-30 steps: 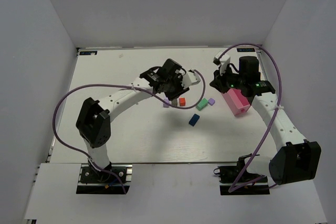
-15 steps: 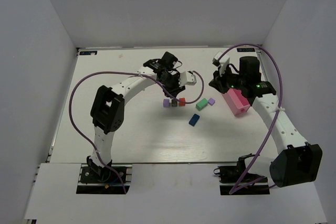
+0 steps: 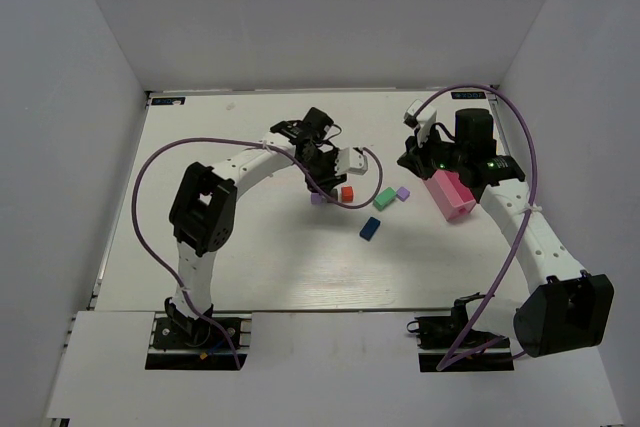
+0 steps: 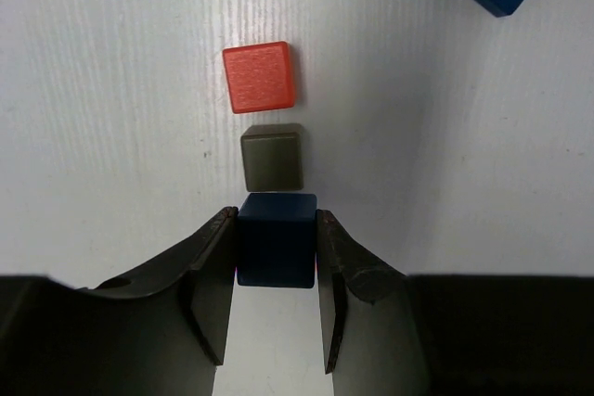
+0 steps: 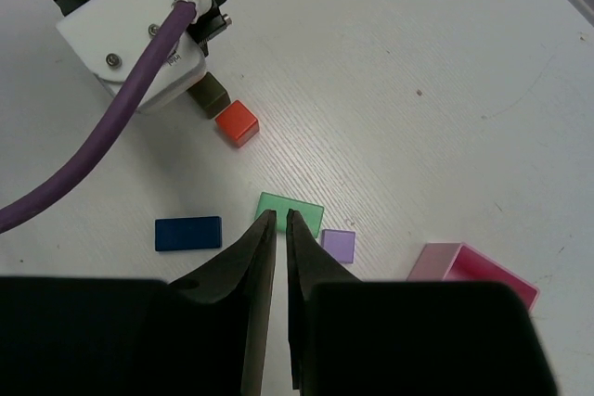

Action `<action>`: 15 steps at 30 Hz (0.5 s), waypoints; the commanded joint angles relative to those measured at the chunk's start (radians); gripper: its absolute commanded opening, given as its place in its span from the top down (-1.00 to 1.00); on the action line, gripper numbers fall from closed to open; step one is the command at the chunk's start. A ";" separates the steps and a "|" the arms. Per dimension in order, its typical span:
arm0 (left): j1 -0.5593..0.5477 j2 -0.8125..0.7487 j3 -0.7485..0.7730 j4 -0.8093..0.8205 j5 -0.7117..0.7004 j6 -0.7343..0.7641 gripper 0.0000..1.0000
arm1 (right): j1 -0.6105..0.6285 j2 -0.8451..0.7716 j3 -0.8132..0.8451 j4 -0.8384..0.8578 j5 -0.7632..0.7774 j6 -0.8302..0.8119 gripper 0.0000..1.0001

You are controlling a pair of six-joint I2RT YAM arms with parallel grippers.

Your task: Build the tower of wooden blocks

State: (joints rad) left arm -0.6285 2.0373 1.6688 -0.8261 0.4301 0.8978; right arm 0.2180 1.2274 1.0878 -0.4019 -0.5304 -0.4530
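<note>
My left gripper (image 4: 277, 219) is shut on a dark blue cube (image 4: 276, 246), low over the table's middle (image 3: 323, 188). A purple cube (image 3: 315, 200) peeks out beside its fingers; I cannot tell whether the blue cube rests on it. Past the held cube lie a dark brown cube (image 4: 272, 158) and a red cube (image 4: 259, 76) in a row. My right gripper (image 5: 281, 216) hangs high above a green brick (image 5: 304, 211), jaws nearly together and holding nothing. A second purple cube (image 5: 339, 245) and a blue brick (image 5: 188, 233) lie flat nearby. No stack shows.
A pink rectangular tray (image 3: 450, 194) lies under my right arm, right of the blocks. The left arm's purple cable (image 3: 372, 169) loops above the red cube. White walls close in the table on three sides.
My left gripper has swung down and toward the near side, from behind the row of cubes to over its purple end. The right arm and the loose blocks have not moved.
</note>
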 commanded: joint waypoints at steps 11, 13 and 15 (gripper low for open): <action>0.010 -0.078 -0.034 0.087 0.036 0.023 0.86 | 0.003 -0.006 0.000 0.014 -0.006 -0.004 0.70; 0.010 -0.078 -0.043 0.087 0.036 0.023 0.86 | 0.007 -0.006 -0.002 0.012 -0.008 -0.006 0.70; 0.010 -0.078 -0.043 0.087 0.036 0.013 0.86 | 0.004 -0.008 -0.002 0.014 -0.006 -0.004 0.70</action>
State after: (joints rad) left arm -0.6209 2.0197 1.6409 -0.7509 0.4335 0.9051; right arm 0.2184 1.2274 1.0878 -0.4019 -0.5301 -0.4530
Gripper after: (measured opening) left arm 0.459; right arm 0.151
